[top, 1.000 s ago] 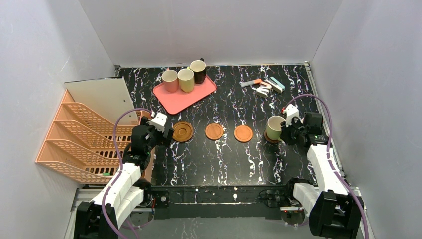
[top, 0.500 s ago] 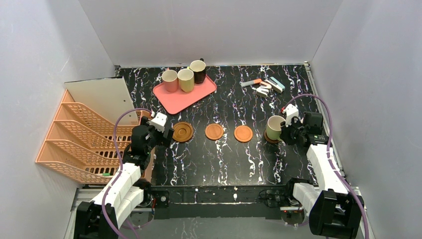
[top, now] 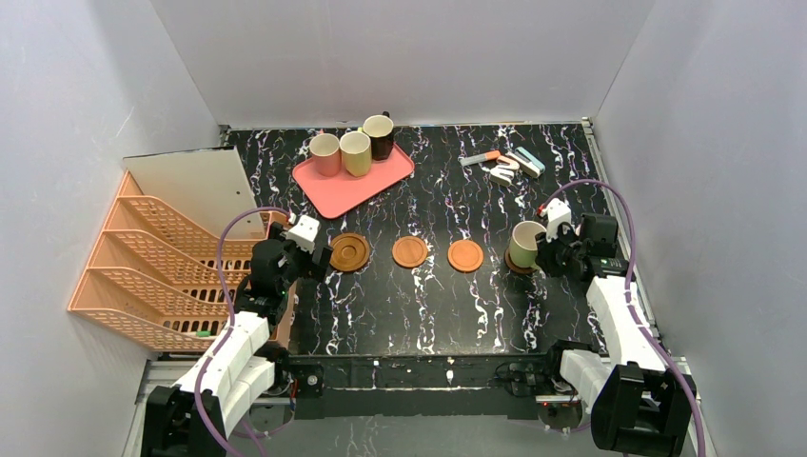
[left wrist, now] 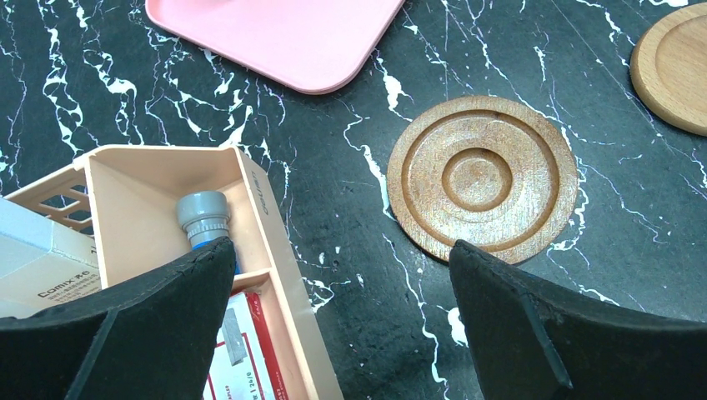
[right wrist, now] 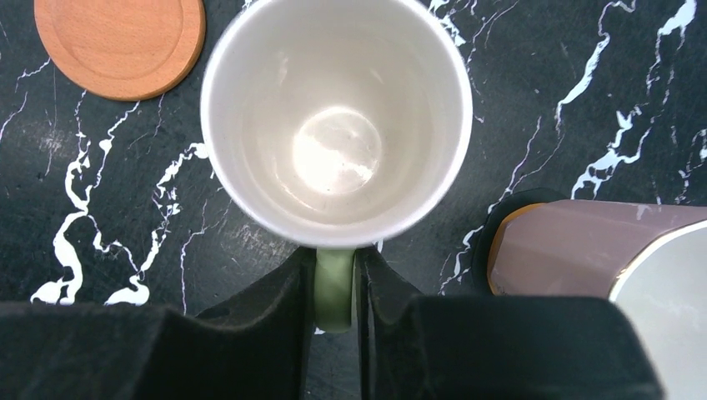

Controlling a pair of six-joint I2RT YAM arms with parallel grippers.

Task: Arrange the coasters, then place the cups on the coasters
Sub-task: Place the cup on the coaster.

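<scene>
Change from a second ago: none that I can see from above. Both my arms, the mugs and the coasters sit where they were.
Left gripper [left wrist: 340,250]: fingers spread wide with nothing between them, hovering over the table.
Under my left-hand finger: a peach organiser box [left wrist: 250,208]. Its farther compartment holds a grey-capped tube [left wrist: 204,218] and its nearer one holds a printed packet [left wrist: 238,350]. I cannot read the packet's label.
Well ahead of the left gripper: a pink tray [top: 352,190] carrying three upright mugs. From left to right they are the pink mug [top: 324,152], the yellow-green mug [top: 355,152] and the dark brown mug [top: 379,136].
Just ahead of my right-hand finger: the ringed coaster [left wrist: 483,177], flat on the table.
Further right, in a row with it: a plain coaster [top: 410,251], then a second plain coaster [top: 465,255]. Each lies flat with its top face showing.
Right gripper [right wrist: 335,267]: pressed together on the handle of the green mug [right wrist: 338,125], one finger on each side.
Green mug: upright and empty, directly ahead of my fingertips, with a cream inside. The edge of a dark coaster [top: 515,268] shows at its foot, but I cannot tell whether they touch.
Right of the right gripper: the pale pink mug [right wrist: 584,250], cropped by the edge of the wrist view.
</scene>
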